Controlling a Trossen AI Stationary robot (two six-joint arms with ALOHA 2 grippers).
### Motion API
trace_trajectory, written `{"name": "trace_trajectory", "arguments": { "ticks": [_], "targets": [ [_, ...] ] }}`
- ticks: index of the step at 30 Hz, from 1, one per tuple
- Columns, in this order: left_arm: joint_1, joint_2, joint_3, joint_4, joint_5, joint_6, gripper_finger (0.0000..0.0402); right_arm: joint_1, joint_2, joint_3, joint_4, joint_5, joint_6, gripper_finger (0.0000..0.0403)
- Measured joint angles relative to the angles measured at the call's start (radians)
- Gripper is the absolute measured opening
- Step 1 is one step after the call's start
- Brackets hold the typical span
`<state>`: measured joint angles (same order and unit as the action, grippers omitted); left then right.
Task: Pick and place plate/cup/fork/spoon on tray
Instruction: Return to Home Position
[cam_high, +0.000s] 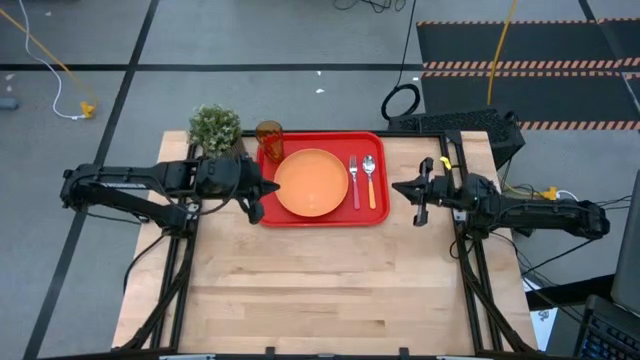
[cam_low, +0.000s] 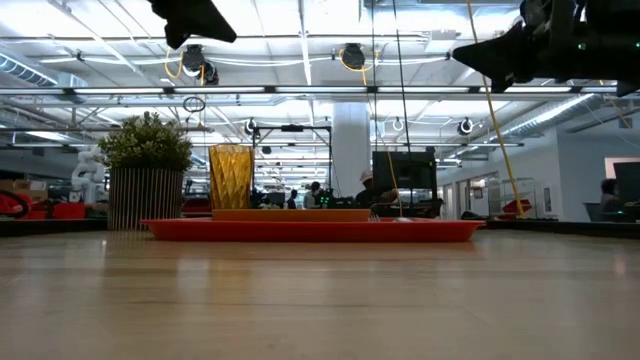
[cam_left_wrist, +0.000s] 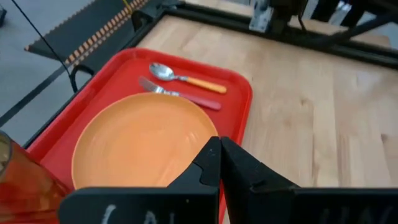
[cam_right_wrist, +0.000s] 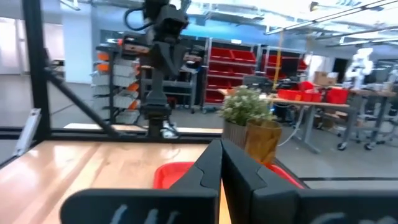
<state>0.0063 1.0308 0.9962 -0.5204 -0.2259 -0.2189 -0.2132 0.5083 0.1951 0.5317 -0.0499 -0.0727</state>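
Four pieces of tableware sit on the red tray (cam_high: 322, 221) as both arms hang above the wooden table (cam_high: 330, 290), the job looking all but done. Just ahead of the left pincer (cam_high: 272, 187), whose fingers are pressed together on nothing, lies the orange plate (cam_high: 312, 183). The amber cup (cam_high: 269, 135) stands off to that pincer's side in the tray's corner, next to a potted plant (cam_high: 214, 128) outside the rim. The right pincer (cam_high: 398, 187), likewise clenched and empty, hovers over bare wood just off the tray's other end. Nearest its tips lies the spoon (cam_high: 370, 180), then the fork (cam_high: 354, 183), parallel and close beside the plate, arranged like a place setting. With nothing left to carry, closed fingers held high and clear of the dishes seem to suit a retreat to rest: neither arm risks nudging the tray on the way.
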Motion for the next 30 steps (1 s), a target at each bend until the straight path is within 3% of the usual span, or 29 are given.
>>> {"name": "trace_trajectory", "arguments": {
  "ticks": [11, 23, 30],
  "targets": [
    [0.0, 0.0, 0.0, 0.002, 0.0, -0.031, 0.0004, 0.107, -0.045, 0.0, -0.064, 0.025, 0.009, 0.0],
    [0.025, 0.0, 0.0, 0.002, -0.001, 0.028, 0.0002, 0.139, -0.105, 0.0, -0.176, 0.02, 0.035, 0.0],
    [0.068, 0.0, 0.0, 0.002, -0.001, 0.067, 0.0003, 0.139, -0.105, -0.074, -0.086, 0.022, 0.092, 0.0]
  ]
}}
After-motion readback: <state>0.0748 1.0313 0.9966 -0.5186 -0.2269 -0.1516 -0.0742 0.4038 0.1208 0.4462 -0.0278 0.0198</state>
